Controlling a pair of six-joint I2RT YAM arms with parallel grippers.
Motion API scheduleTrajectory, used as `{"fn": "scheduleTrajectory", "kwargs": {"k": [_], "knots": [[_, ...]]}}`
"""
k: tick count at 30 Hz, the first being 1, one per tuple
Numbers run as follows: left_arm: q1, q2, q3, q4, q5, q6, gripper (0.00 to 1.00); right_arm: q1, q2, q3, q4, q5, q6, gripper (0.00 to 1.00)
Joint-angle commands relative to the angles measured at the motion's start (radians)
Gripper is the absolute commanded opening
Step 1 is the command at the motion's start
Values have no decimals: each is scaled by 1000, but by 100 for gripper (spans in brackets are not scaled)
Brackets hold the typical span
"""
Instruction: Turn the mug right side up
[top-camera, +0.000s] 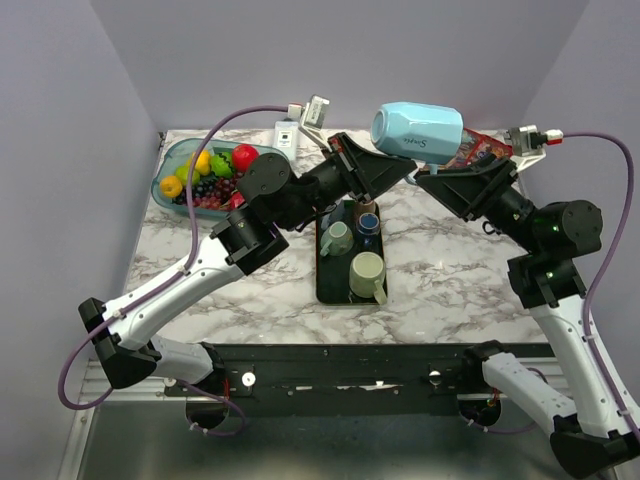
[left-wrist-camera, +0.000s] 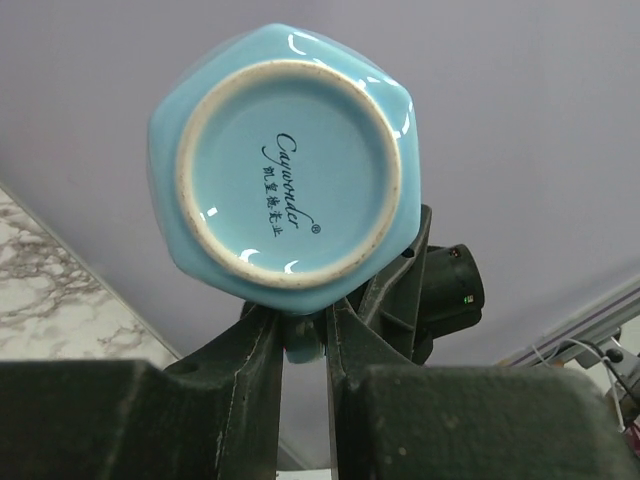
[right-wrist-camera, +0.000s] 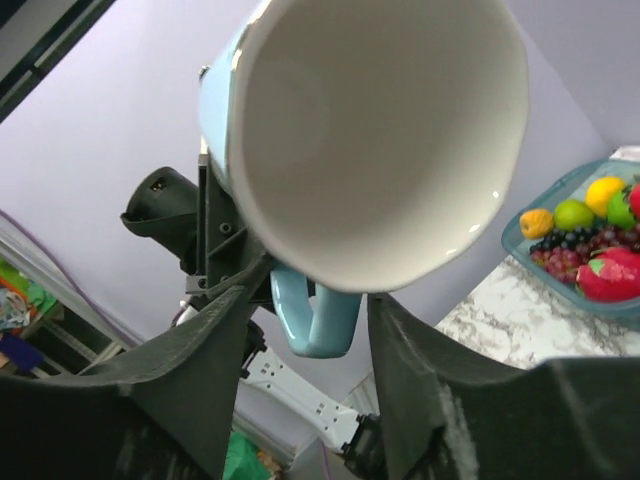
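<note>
A light-blue mug (top-camera: 418, 130) hangs in the air on its side above the back of the table, base to the left and mouth to the right. My left gripper (top-camera: 405, 172) is shut on the mug's handle (left-wrist-camera: 303, 345) from below. The left wrist view shows the mug's glazed base (left-wrist-camera: 285, 170) just above the left gripper (left-wrist-camera: 303, 335). My right gripper (top-camera: 430, 182) is open, its jaws wide on either side of the handle (right-wrist-camera: 315, 315) under the white mouth of the mug (right-wrist-camera: 380, 130). The right gripper's fingers (right-wrist-camera: 210, 340) do not visibly touch the handle.
A black tray (top-camera: 325, 290) in the middle of the marble table holds two green mugs (top-camera: 367, 275) and two dark cups. A teal fruit bowl (top-camera: 172, 160) sits back left, a flat white block (top-camera: 286, 133) beside it, and a red packet (top-camera: 480, 148) back right.
</note>
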Motion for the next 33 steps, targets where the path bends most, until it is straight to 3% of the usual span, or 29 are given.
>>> {"fn": "scheduleTrajectory", "kwargs": {"k": [1,4,6,8,9,10,13,14,15,18,21,26,33], "knots": [[1,-45,-18,184,28,-40,0,6,-34,-27,52,82,21,50],[1,-48,-38,203,35,-51,0,6,-28,-13,41,84,27,34],[1,-43,-43,195,38,-54,0,6,-19,-5,32,78,29,31],[1,-43,-49,189,44,-55,0,5,-14,4,30,75,29,21],[1,-42,-52,183,41,-55,0,5,-8,7,15,74,27,16],[3,-42,-52,178,40,-54,0,6,-8,10,4,76,26,2],[1,-42,-55,137,28,-26,4,6,-2,25,-43,91,15,1],[3,-45,-60,114,12,-19,10,5,3,34,-71,99,7,1],[3,-51,-66,103,3,-3,38,6,4,50,-107,111,-9,1],[10,-80,-104,77,-44,41,75,5,-2,65,-164,162,-34,1],[30,-109,-136,20,-72,78,97,5,4,97,-261,220,-82,1],[55,-177,-218,-124,-170,164,99,3,43,197,-481,349,-206,1],[98,-212,-247,-449,-340,267,99,3,121,252,-807,706,-561,1]]}}
